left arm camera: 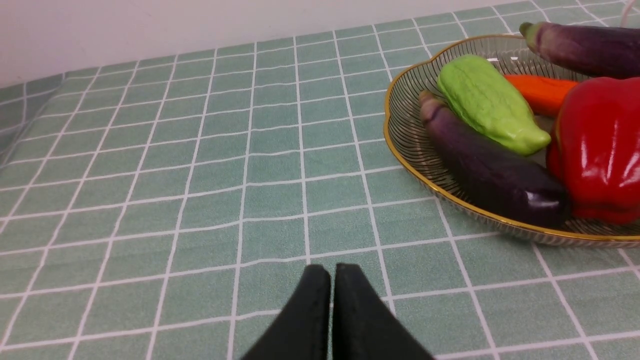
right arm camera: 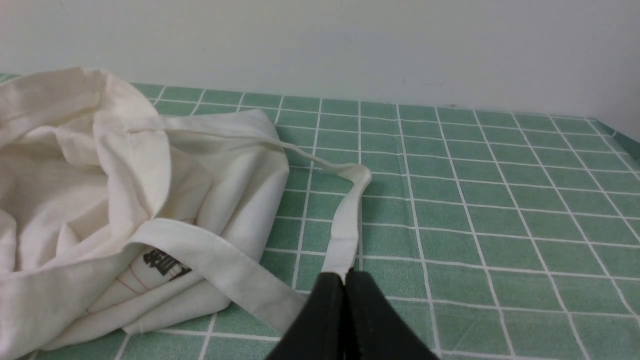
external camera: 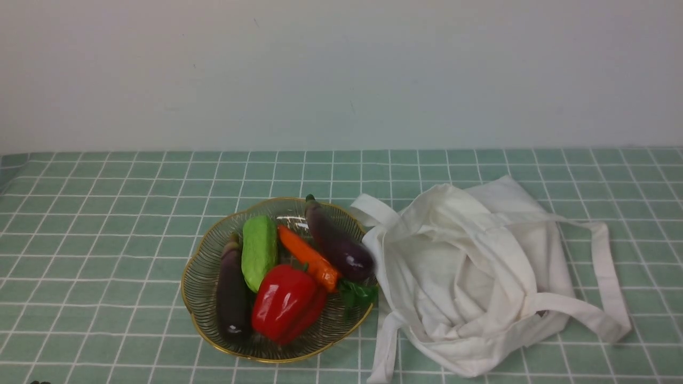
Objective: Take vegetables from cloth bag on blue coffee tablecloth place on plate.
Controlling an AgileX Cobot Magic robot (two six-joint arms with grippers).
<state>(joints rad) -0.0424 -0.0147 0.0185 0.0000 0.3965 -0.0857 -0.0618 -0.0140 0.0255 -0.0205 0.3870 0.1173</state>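
The glossy purple eggplant lies in the clear glass plate with the wavy gold rim, on the side nearest the bag; it also shows in the left wrist view. The white cloth bag lies crumpled and slack right of the plate on the teal checked tablecloth. My left gripper is shut and empty, low over bare cloth left of the plate. My right gripper is shut, its tips well above the tablecloth, right of the bag. Neither gripper shows in the front view.
The plate also holds a darker slim eggplant, a green gourd, a carrot and a red bell pepper. The bag's long straps trail over the cloth. A pale wall stands behind the table.
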